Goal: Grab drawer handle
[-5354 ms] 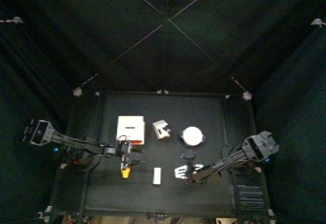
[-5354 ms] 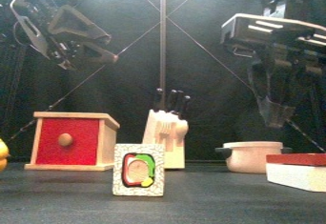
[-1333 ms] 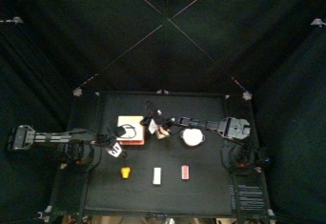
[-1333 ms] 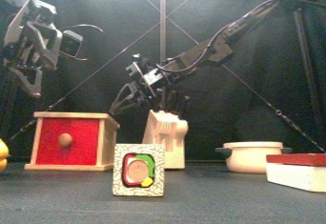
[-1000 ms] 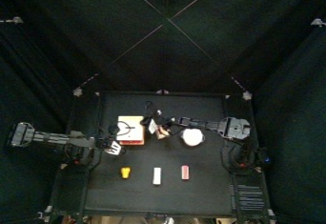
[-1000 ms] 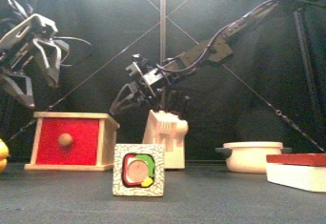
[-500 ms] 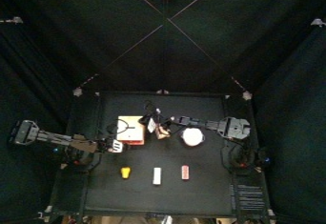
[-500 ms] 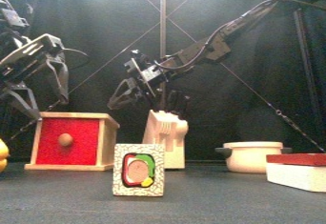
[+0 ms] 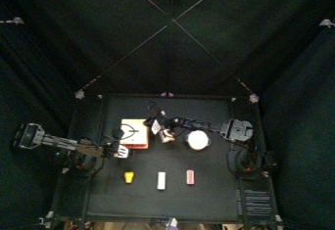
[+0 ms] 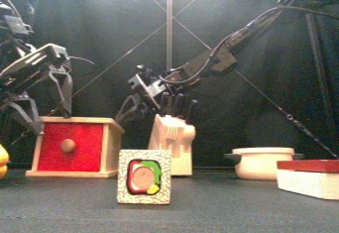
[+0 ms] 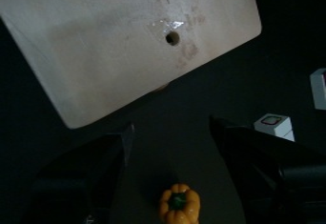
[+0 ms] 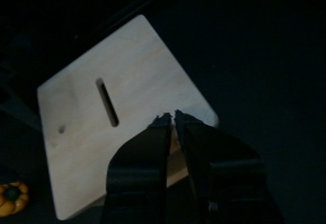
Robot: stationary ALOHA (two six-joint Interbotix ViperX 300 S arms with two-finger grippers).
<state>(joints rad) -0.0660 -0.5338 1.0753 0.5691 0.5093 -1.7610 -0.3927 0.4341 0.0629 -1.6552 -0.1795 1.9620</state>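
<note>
The drawer box (image 10: 73, 146) is light wood with a red drawer front, and its round wooden handle (image 10: 66, 146) faces the front camera. My left gripper (image 10: 38, 110) hangs open just in front of the box's left top corner and touches nothing. In the left wrist view its jaws (image 11: 171, 125) stand wide apart in front of the box's pale top (image 11: 114, 47); the handle is hidden there. My right gripper (image 10: 143, 96) reaches across from the right and hovers beside the box's right edge. Its jaws (image 12: 174, 115) are shut. From above, both grippers (image 9: 120, 152) (image 9: 156, 126) flank the box (image 9: 135, 131).
A white knife block (image 10: 172, 143) stands right of the box. A picture card (image 10: 143, 175) stands upright in front. A white bowl (image 10: 261, 163) and a red-and-white block (image 10: 311, 177) lie to the right. A yellow pepper (image 11: 178, 201) lies near the box's left front.
My left gripper has come down and in toward the box's left top corner, still open. The right arm has moved across to the box and slightly up.
</note>
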